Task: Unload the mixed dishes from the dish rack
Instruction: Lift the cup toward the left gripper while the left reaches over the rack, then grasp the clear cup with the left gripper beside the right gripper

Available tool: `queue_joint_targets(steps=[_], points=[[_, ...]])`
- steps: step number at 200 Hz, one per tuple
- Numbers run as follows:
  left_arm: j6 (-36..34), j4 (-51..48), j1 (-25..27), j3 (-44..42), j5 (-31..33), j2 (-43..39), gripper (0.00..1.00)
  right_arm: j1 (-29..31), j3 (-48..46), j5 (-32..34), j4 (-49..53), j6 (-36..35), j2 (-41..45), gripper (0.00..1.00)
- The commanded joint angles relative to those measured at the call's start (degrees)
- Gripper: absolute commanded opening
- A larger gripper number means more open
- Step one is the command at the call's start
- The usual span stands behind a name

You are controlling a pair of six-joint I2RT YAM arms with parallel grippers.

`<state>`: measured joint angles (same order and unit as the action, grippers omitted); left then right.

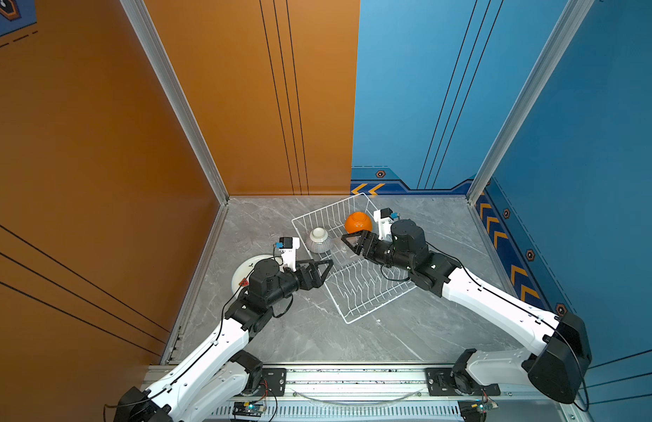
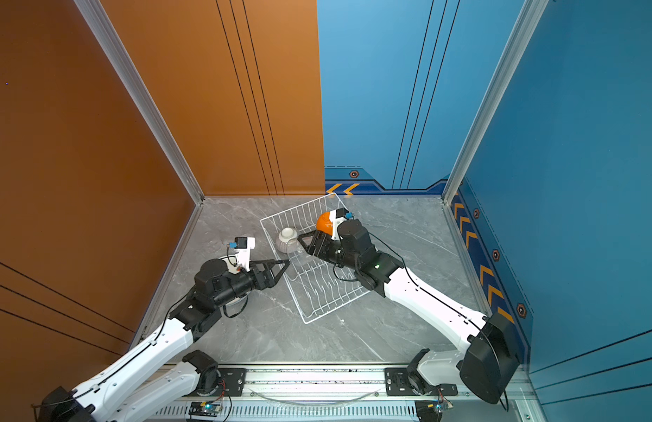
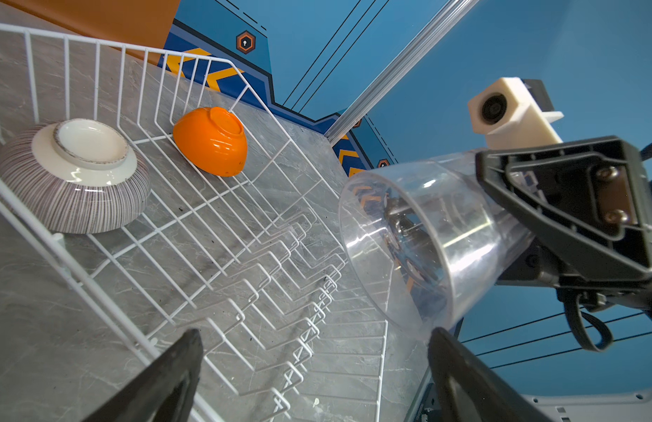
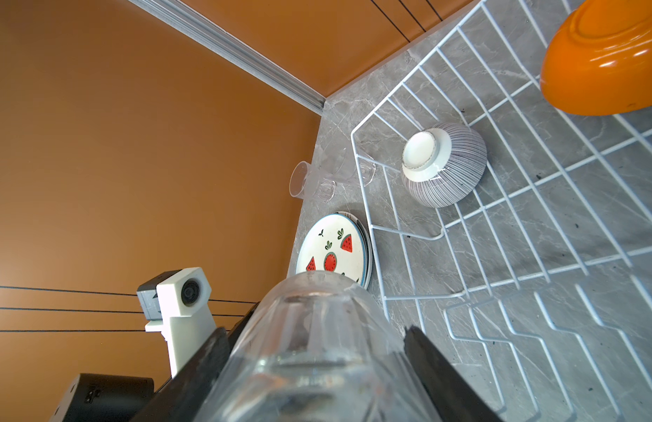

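A clear glass (image 3: 426, 248) is held aloft over the left side of the dish rack (image 3: 108, 44), which lies askew toward the back edge of the counter (image 1: 390, 339). The glass is clamped at its base end by the jaws of the right gripper (image 4: 315, 330). Its long axis is carried roughly level along the line joining the two grippers, with the open mouth turned toward the left gripper (image 3: 315, 334).

The left jaws are spread wide and hold nothing. They are placed just short of the mouth and slightly off its axis, and are not around it. Whether one fingertip grazes the rim cannot be told.

A hand-over is judged to be in hand. The left jaws would need to be lined up with the glass and brought over its wall before the right jaws let go.

Both forearms are reached in from the front edge, with the wrists bent so that the grippers face each other almost level across the rack's left wall.

Inside the rack, a grey-striped bowl (image 3: 75, 190) and an orange bowl (image 3: 211, 142) are left upside down. Near the counter's left edge, a watermelon plate (image 4: 331, 248) is stacked on another plate, with two clear glasses (image 4: 309, 181) beyond it toward the back left corner. The left arm is the nearer to that spot.
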<state>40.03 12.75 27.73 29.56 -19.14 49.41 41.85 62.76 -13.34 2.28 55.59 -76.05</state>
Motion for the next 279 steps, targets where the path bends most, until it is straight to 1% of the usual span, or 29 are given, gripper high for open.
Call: queue_joint_targets(steps=[1,30,89,147,148,151,171,248,279], points=[[-0.78,2.94,1.0,1.2,-1.24,0.23,0.94,-0.07,-0.52,-0.64,-2.73,0.89,1.45,0.53],[-1.91,3.51,2.04,1.02,-1.04,-0.44,0.92,-0.26,-0.18,-0.64,-2.68,0.66,1.61,0.53],[-3.24,5.72,3.08,-0.23,-0.72,-1.84,0.9,-0.58,-0.03,-0.84,-2.87,0.83,1.45,0.53],[-3.55,9.78,4.18,0.84,-1.28,0.57,0.87,-0.45,-0.18,-0.66,-2.55,0.89,1.74,0.53],[-3.46,9.85,4.22,0.84,-1.27,0.63,0.85,-0.4,-0.18,-0.6,-2.55,0.9,1.72,0.53],[-3.46,10.16,4.26,0.91,-1.31,0.87,0.83,-0.34,-0.15,-0.56,-2.59,0.85,1.76,0.53],[-3.27,12.36,4.78,1.29,-1.73,2.23,0.79,-0.26,-0.05,-0.67,-2.75,1.01,1.62,0.53],[-4.2,18.82,8.07,3.6,-3.59,7.42,0.73,-0.14,0.19,-1.75,-3.97,1.69,0.47,0.53],[-4.74,20.94,9.49,4.4,-3.54,9.57,0.67,0.19,0.35,-2.18,-4.39,1.96,0.04,0.53]])
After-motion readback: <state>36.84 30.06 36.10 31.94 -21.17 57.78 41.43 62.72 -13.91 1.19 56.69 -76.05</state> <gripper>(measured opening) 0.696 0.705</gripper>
